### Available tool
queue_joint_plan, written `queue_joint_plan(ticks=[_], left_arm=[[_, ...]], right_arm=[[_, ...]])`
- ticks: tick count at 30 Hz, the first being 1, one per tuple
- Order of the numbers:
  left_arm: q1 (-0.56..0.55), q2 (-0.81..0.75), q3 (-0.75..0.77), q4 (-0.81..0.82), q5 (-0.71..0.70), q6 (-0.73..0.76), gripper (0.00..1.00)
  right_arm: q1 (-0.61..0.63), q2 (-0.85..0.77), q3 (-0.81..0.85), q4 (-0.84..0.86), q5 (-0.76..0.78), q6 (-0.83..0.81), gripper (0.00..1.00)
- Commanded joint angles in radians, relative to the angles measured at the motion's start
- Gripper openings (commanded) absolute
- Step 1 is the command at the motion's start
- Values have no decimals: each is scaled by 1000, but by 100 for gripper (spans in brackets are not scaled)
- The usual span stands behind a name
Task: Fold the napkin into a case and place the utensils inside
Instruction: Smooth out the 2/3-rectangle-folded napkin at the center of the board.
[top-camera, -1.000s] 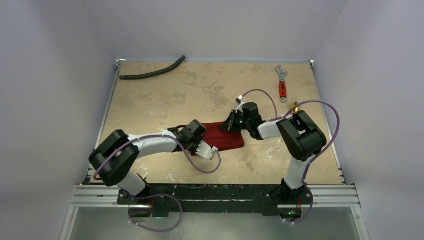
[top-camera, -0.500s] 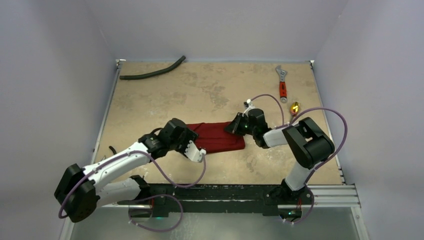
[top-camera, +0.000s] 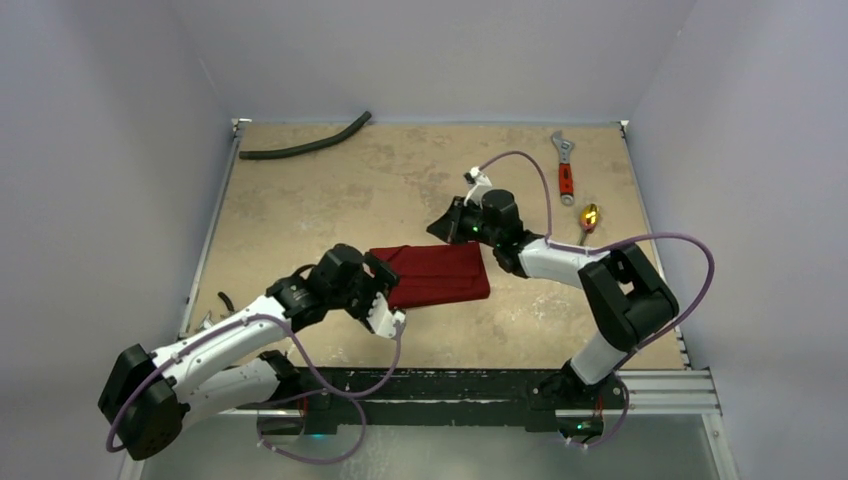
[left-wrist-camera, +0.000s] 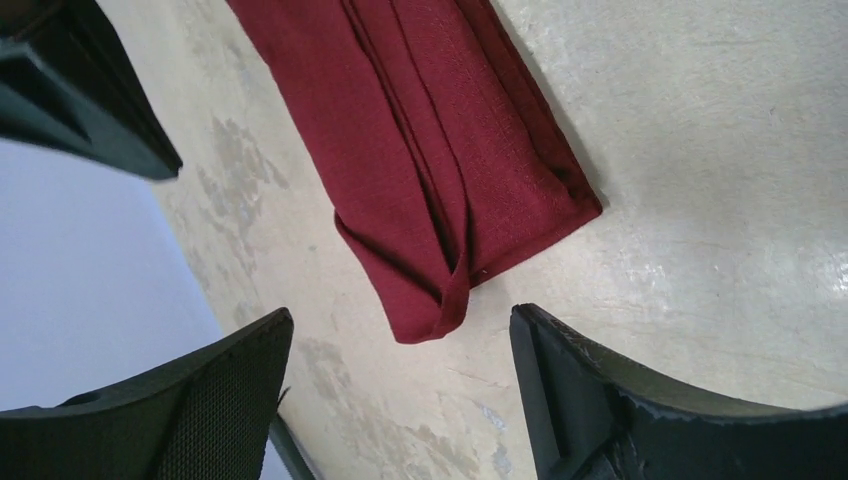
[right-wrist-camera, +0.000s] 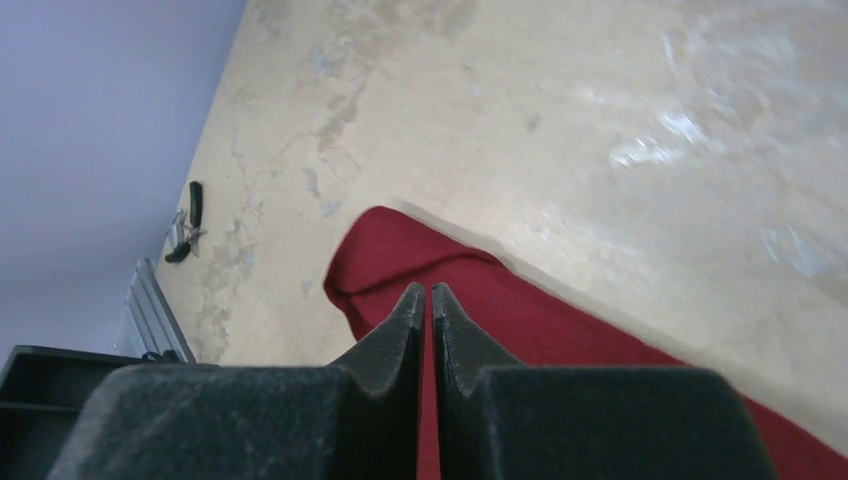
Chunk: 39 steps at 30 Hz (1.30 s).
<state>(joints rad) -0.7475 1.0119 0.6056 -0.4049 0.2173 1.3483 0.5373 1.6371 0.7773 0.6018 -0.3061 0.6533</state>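
Your overhead view shows a tan, blotchy table (top-camera: 300, 220) with a dark red napkin (top-camera: 432, 275) lying a little nearer than its middle. The napkin is folded into a narrow flat rectangle, its long sides running left to right, and it rests flat on the table.

Your left gripper (top-camera: 378, 290) sits at the napkin's left end. In the left wrist view its jaws stand wide apart with nothing between them, and the napkin's (left-wrist-camera: 440, 170) short end lies in the gap ahead of the fingers (left-wrist-camera: 230, 400). You can see layered folds along the cloth, with one rounded corner bulging past the end. The fingers do not touch the cloth.

Your right gripper (top-camera: 445, 228) is just beyond the napkin's far edge, toward its right end. In the right wrist view the right gripper (right-wrist-camera: 427, 290) has its fingers drawn almost together, with only a thin slit between them and nothing caught in it. The napkin's (right-wrist-camera: 420, 260) corner shows past the tips; whether the tips touch the cloth cannot be told.

A single gold utensil (top-camera: 590, 215) lies well to the right of the napkin and a little farther back. A red-handled wrench (top-camera: 566, 175) lies just beyond it. A black hose (top-camera: 305, 145) lies far behind the napkin, to the left
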Motion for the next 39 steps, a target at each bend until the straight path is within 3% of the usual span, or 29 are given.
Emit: queue_joint_plan(ticks=[1,3,6,10,13,16,19,24,26,28,35,39], left_arm=[[-7,-90,-61,211,-5,-60,79],[-5,-65,-37,194,-66,-155,76],[58,-2,31,161,-83,-401,55],[193,130,188,80,-2,-858,27],[279,208,234,64,71,-1108,22],[356,280,258,76,129,-1265,20],[423,364,281,81,217,-1411,0],[448,398,238,137,316,-1534,0],[450,414,219,150,334,-1561,10],[451,421,202,163,316,-1574,18],[467,453,174,171,237,-1578,29],[468,455,151,171,205,-1584,30]], right_arm=[[28,37,109,-53,-19,-104,5],[46,75,153,-61,-46,-106,1],[76,115,167,-50,-51,-82,0],[124,145,118,13,-48,-43,0],[161,174,76,69,-46,-13,0],[175,193,41,121,-33,10,0],[182,211,13,157,-25,21,0],[194,236,-32,217,-16,39,0],[199,247,-45,241,-19,47,0],[205,255,-52,256,-21,49,0],[224,268,-77,284,-20,54,0],[228,283,-83,298,-23,57,0]])
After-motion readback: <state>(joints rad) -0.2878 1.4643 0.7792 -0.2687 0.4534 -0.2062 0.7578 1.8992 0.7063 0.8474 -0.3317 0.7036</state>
